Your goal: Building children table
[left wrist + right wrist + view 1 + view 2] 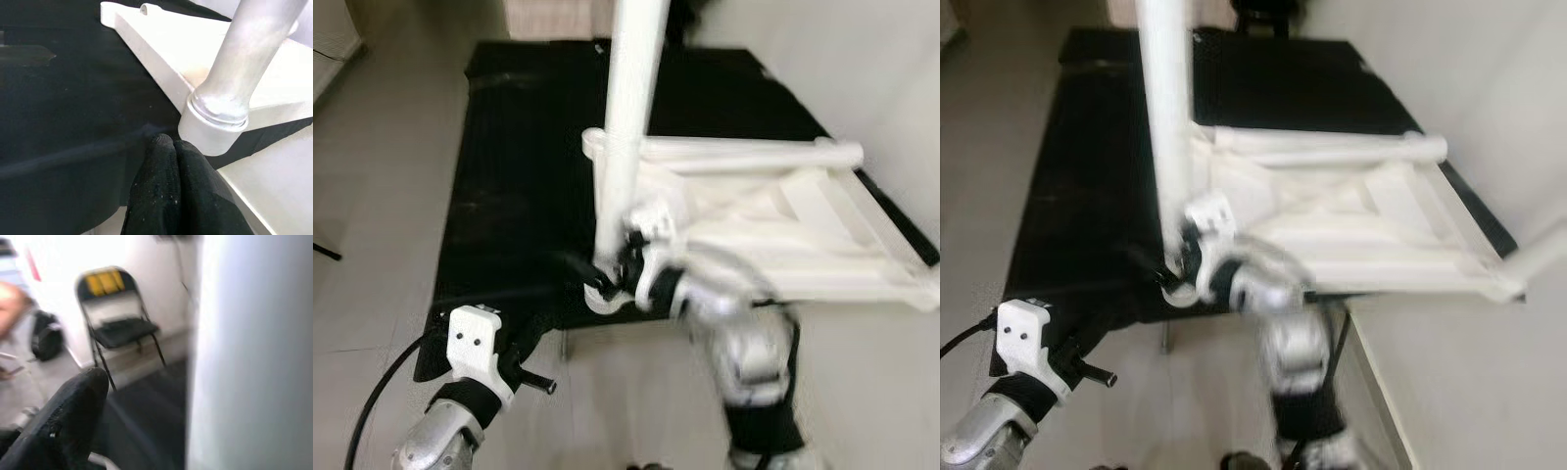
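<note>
The right hand is open beside an upright white plastic table leg at the upturned white tabletop's corner socket, while the left hand hangs clenched beside the black counter.

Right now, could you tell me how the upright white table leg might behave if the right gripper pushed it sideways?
The white table leg looks rigid, unlikely to flex. Standing tall in a corner socket of the upturned tabletop, it may tip if unseated. Its smooth tube could slip at the right gripper.

The room is bright with soft, even light. The white table leg glares so much it looks washed out. The right arm is smeared with blur. The chair looks fuzzy, and the black mat stays dark.
</note>
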Robot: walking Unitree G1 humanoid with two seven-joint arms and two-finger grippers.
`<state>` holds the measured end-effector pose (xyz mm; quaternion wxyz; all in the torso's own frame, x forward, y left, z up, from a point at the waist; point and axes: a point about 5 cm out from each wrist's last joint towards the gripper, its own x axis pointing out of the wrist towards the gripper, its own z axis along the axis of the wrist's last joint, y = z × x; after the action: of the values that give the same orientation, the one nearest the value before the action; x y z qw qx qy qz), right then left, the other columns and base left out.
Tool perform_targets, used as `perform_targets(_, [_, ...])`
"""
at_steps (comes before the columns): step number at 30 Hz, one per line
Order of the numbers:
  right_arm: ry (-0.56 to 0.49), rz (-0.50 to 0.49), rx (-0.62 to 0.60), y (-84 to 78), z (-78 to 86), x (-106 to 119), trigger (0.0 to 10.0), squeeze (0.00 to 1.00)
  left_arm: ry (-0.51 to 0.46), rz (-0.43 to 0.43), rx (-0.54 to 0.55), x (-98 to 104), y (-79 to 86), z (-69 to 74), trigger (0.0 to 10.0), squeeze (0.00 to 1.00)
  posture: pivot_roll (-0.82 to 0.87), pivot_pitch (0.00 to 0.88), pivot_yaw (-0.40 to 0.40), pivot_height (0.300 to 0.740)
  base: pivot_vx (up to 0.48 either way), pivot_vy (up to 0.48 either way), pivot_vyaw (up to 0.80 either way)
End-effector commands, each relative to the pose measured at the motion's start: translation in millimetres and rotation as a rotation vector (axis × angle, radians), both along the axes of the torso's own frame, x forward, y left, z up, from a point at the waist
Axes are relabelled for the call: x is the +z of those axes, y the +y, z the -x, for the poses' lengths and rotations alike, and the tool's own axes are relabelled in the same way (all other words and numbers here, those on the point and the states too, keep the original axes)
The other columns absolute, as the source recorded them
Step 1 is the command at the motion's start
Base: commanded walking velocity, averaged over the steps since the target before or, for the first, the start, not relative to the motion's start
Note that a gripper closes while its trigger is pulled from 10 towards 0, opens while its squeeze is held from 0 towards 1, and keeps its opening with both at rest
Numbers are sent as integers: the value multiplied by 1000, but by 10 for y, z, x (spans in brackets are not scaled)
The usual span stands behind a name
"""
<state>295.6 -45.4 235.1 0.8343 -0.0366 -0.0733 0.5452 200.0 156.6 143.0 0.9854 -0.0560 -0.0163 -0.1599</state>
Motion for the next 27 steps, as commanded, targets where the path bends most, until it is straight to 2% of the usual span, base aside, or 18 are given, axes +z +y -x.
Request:
perform_targets(1, [24,10,117,76,69,-90,10000,1000,12,8,-5,-29,-10,24,10000,0,-127,166,-117,740,0,0,0])
perform_targets(2, [-23,83,196,51,34,-104,10000,0,11,10,-5,-25,-18,38,10000,0,-115,177,-122,740,0,0,0])
perform_targets(3, [-59,152,267,27,-28,-114,10000,0,11,12,-6,-18,-26,58,10000,0,-105,186,-124,740,0,0,0])
perform_targets(5, [-99,222,387,10,-166,-47,10000,0,16,16,-5,-4,-43,112,10000,0,-88,206,-125,740,0,0,0])
perform_targets(13, [-74,165,513,103,-324,160,10000,0,35,18,-11,18,-71,225,10000,0,-51,238,-124,740,0,0,0])
perform_targets(14, [-64,165,530,102,-351,168,4941,0,38,18,-12,22,-74,248,10000,0,-36,256,-123,740,0,0,0])
perform_targets(16, [-62,167,548,96,-376,169,4941,0,41,18,-12,24,-77,263,10000,0,-36,256,-123,740,0,0,0])
perform_targets(17, [-58,173,565,88,-407,171,0,0,45,18,-13,26,-78,280,10000,0,-31,262,-121,740,0,0,0])
perform_targets(21, [-53,180,605,45,-475,189,0,0,53,18,-13,27,-83,312,10000,0,-28,266,-120,740,0,0,0])
perform_targets(27, [-61,176,597,-10,-531,216,0,0,58,17,-13,28,-89,310,10000,0,-37,258,-117,740,0,0,0])
